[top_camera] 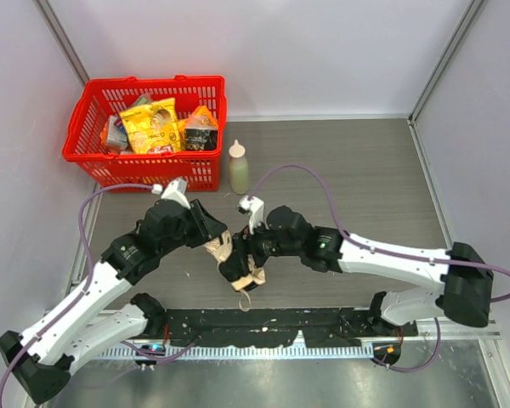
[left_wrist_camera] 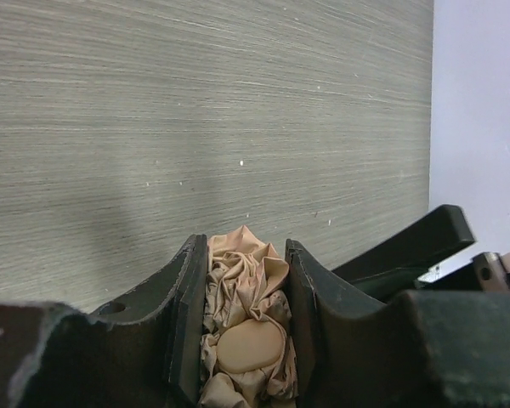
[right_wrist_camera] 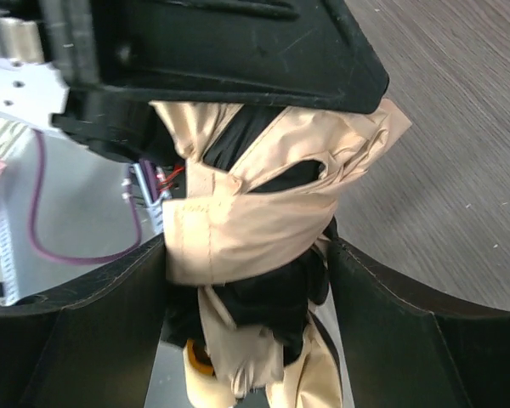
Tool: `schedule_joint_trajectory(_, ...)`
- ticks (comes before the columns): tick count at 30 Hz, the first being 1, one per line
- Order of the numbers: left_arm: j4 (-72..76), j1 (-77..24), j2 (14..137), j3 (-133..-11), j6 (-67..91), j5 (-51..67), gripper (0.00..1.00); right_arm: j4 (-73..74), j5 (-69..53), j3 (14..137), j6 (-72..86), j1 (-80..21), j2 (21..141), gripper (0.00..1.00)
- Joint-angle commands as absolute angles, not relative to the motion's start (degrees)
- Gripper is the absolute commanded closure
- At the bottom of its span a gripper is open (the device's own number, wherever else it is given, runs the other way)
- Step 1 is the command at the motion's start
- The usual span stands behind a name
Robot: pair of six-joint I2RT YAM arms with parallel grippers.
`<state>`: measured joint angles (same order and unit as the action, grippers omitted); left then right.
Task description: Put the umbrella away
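Observation:
The umbrella (top_camera: 248,279) is a beige bundle of crumpled fabric held off the table between both arms, its cord loop (top_camera: 245,299) hanging below. My left gripper (top_camera: 214,246) is shut on one end. In the left wrist view the fabric (left_wrist_camera: 242,272) and a pale round cap (left_wrist_camera: 251,348) fill the gap between the fingers of the left gripper (left_wrist_camera: 245,248). My right gripper (top_camera: 242,257) stands open around the other end. In the right wrist view a beige strap around the umbrella (right_wrist_camera: 255,225) and dark folds sit between the wide fingers of the right gripper (right_wrist_camera: 248,255).
A red basket (top_camera: 89,127) with several snack packets stands at the back left. A pale green squeeze bottle (top_camera: 238,170) stands upright just right of it. White walls close the left, back and right. A black rail (top_camera: 306,327) runs along the near edge.

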<state>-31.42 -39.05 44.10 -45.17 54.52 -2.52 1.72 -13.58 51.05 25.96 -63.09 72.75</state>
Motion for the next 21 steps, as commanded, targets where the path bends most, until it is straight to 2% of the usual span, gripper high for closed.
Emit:
schedule_joint_trajectory(1, -28.4, -39.3, 45.3, -48.6, 57.7, -2.9, 1.00, -3.7, -7.0, 54.5, 24.1, -64.7, 77.1, 0.24)
schedule_joint_trajectory(3, -27.5, -39.3, 46.1, -48.5, 57.8, -2.6, 1.00, -5.3, -7.3, 54.2, 25.0, -64.9, 78.3, 0.29)
schedule_joint_trajectory(5, -26.9, -39.3, 46.5, -48.5, 57.0, -2.5, 0.99, -6.3, -7.4, 53.4, 25.9, -64.3, 78.4, 0.53)
schedule_joint_trajectory(6, -26.8, -39.3, 46.5, -48.5, 56.5, -2.8, 0.90, -8.1, -9.4, 52.7, 26.6, -62.8, 78.1, 0.74)
schedule_joint_trajectory(7, -26.9, -39.3, 46.1, -48.4, 56.1, -4.1, 0.75, -9.5, -13.8, 50.2, 29.0, -61.3, 77.9, 0.87)
schedule_joint_trajectory(9, -25.8, -39.3, 43.8, -47.7, 55.0, -7.0, 0.37, -16.0, -21.2, 45.9, 33.9, -56.6, 77.5, 0.94)
schedule_joint_trajectory(11, -23.5, -39.4, 38.8, -46.0, 54.1, -10.3, 0.09, -22.5, -26.7, 42.3, 37.6, -52.1, 77.2, 0.97)
schedule_joint_trajectory(12, -22.6, -39.3, 37.4, -45.1, 53.3, -12.7, 0.01, -23.5, -28.0, 40.9, 39.1, -48.9, 76.9, 0.97)
schedule_joint_trajectory(16, -26.0, -39.3, 29.5, -45.0, 51.1, -23.9, 0.00, -25.2, -34.8, 36.9, 39.6, -40.1, 75.1, 0.97)
schedule_joint_trajectory(21, -24.2, -39.3, 24.8, -43.1, 47.0, -23.8, 0.00, -18.6, -37.1, 38.2, 34.0, -24.8, 76.5, 0.92)
